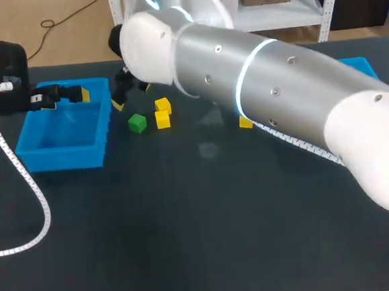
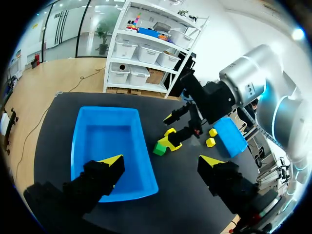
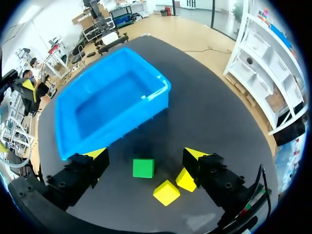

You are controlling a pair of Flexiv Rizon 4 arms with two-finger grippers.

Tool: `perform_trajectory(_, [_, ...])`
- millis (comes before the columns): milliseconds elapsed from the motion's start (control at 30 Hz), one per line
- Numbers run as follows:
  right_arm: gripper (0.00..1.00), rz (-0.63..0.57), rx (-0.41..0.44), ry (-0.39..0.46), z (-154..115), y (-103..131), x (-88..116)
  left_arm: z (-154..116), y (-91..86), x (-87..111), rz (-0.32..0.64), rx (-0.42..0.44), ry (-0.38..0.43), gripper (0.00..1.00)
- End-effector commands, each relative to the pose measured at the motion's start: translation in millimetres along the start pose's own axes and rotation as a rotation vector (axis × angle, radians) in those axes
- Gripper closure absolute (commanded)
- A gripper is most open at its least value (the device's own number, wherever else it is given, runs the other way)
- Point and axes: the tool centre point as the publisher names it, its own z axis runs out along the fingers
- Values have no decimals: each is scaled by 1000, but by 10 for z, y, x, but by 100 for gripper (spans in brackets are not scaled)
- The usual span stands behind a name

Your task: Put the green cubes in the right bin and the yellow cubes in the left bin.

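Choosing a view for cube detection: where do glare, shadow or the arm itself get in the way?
Head view: the right arm carries a glowing ring and hides most of the right bin. Right wrist view: the green cube shows unobstructed between the fingers of the open right pincer, with a soft shadow at the foot of the left bin.

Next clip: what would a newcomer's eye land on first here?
The big silver right arm stretched across the table from the right side. Its open tool hangs over a green cube, with two yellow cubes beside it and the empty blue left bin just ahead. The left tool hangs open above that bin.
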Motion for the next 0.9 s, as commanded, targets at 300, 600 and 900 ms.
perform_trajectory(300, [0,-6,-25,304,309,-76,-82,1,10,10,1,6,-5,0])
perform_trajectory(600, [0,-13,7,404,439,-103,-61,1,10,10,1,6,-5,0])
perform_trajectory(900, [0,-16,39,510,459,-87,54,1,10,10,1,6,-5,0])
